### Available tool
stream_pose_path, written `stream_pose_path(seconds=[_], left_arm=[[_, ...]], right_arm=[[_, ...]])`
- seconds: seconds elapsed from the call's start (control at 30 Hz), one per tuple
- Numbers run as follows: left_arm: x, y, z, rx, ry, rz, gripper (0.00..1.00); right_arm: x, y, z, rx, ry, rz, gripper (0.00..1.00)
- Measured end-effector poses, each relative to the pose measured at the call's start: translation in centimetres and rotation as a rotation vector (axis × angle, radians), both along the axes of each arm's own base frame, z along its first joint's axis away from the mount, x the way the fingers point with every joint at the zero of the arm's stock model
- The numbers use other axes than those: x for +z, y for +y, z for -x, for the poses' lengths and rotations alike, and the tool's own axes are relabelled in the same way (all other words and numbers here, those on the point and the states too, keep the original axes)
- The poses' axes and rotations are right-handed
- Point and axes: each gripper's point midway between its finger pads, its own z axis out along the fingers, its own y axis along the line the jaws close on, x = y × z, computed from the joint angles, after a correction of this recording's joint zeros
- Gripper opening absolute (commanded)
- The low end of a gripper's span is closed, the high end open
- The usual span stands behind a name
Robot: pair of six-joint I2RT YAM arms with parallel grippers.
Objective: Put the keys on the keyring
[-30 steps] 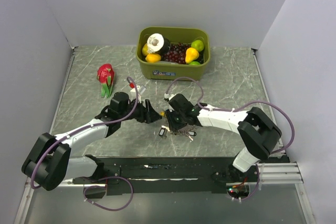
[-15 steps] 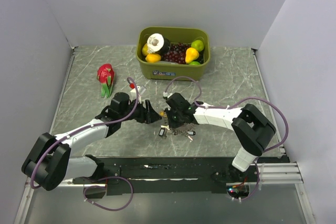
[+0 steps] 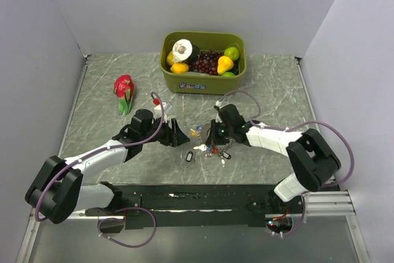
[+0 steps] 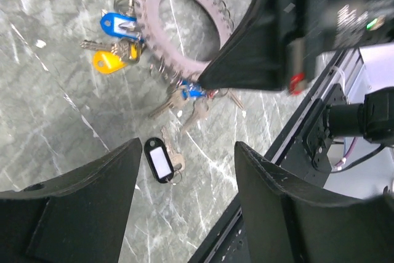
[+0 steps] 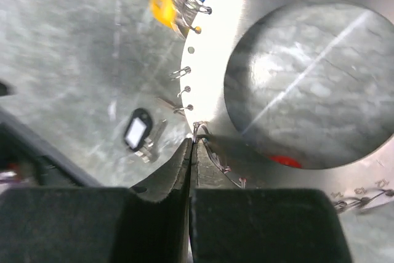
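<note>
Right wrist view: right gripper (image 5: 192,147) pinches the keyring (image 5: 212,60) rim; left gripper (image 4: 188,151), jaws spread, hangs over a black-tagged key (image 4: 159,161), its label unreadable.

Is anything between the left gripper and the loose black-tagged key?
Nothing visible. The black-tagged key lies alone on the table, framed between the open jaws of the left gripper. The keyring, pinched by the right gripper, lies beyond it.
</note>
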Motion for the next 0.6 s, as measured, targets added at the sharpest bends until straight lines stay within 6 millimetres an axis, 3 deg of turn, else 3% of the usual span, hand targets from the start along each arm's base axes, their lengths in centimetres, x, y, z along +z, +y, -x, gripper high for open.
stream_pose_path(seconds=[0.13,0.33,0.6], left_arm=[[0.1,-0.5,0.6,-0.025,-0.007,-0.019,0.66],[2.6,-2.5,1.0,-0.053,-0.103,-0.039,0.64],[5.5,-2.9,1.3,-0.021,-0.219,-0.035,0.58]], right_arm=[[2.5,-0.1,-0.2,-0.028,-0.019,-0.091,0.0],[6.8,0.3,-0.1,-0.033,-0.083,-0.195,0.0],[9.8,-0.6,0.2,-0.068,-0.114,-0.251,0.0]])
